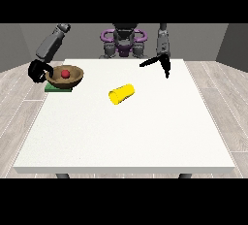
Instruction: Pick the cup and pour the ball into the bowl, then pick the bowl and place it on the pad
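A brown bowl [68,77] rests on a green pad [58,88] at the table's left side, with a red ball [65,74] inside it. The hand at the view's left [38,71] is beside the bowl's left rim, its fingers curled close to or round that rim. A yellow cup [121,93] lies on its side near the table's middle, its mouth facing the camera and to the left. The hand at the view's right [162,64] hangs above the table's far right part with thumb and fingers spread, holding nothing.
The white table [126,136] stretches wide in front of the cup. The robot's torso [123,42] stands behind the far edge. The green pad sits close to the table's left edge.
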Robot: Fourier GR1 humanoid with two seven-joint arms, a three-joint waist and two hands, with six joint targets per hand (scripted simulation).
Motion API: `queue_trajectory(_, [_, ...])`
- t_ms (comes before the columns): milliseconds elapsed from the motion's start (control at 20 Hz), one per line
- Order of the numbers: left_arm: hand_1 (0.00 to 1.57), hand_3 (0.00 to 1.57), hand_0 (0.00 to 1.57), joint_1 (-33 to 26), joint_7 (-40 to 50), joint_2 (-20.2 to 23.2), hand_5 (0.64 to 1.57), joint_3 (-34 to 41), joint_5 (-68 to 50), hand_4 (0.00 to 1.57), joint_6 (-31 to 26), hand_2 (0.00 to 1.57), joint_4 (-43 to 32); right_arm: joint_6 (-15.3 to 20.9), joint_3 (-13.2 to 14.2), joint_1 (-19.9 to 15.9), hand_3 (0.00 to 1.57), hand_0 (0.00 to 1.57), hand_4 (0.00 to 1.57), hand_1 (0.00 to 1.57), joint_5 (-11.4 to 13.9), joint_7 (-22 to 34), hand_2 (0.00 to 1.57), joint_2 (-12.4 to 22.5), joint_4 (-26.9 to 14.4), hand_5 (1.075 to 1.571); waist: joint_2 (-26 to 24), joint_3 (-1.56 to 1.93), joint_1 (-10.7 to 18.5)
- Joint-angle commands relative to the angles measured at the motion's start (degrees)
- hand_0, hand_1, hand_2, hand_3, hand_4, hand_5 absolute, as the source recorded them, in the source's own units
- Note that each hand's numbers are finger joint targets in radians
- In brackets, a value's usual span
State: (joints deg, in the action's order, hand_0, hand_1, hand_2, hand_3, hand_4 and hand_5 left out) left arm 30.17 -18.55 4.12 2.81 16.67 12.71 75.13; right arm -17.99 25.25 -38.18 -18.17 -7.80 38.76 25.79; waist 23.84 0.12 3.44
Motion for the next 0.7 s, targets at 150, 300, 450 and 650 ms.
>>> queue_trajectory(150, [0.00, 0.00, 0.00, -2.4, 2.8, -0.3, 1.563, -2.5, 1.9, 0.00, 1.0, 0.00, 10.0, -3.8, 0.8, 0.8, 0.00, 1.57, 1.04, 1.57, 1.8, -7.6, 1.57, 5.8, -4.2, 1.569, 5.6, 0.06, 0.1])
queue_trajectory(300, [0.00, 0.00, 0.00, 0.1, 3.8, 1.4, 1.564, -1.2, 1.1, 0.00, -0.1, 0.00, 10.9, -2.5, 0.8, -2.1, 0.00, 1.57, 1.03, 1.57, 2.1, -7.2, 1.57, 6.9, -4.5, 1.569, 7.0, -0.01, -0.4])
queue_trajectory(450, [0.00, 0.00, 0.00, 0.5, 6.6, 2.5, 1.563, -0.1, 0.8, 0.00, -0.1, 0.00, 15.0, -3.7, 0.3, -2.0, 0.44, 1.57, 1.03, 1.57, 3.1, -10.3, 1.57, 8.0, -5.0, 1.571, 8.6, 0.02, -1.0])
queue_trajectory(650, [0.00, 0.00, 0.00, -3.9, 7.9, -1.1, 1.565, -4.5, 2.8, 0.00, 0.5, 0.00, 15.3, -3.5, 2.1, -4.2, 0.00, 1.57, 0.84, 1.57, 0.3, -3.2, 1.57, 6.5, -8.2, 1.569, 3.5, -0.04, -0.6])
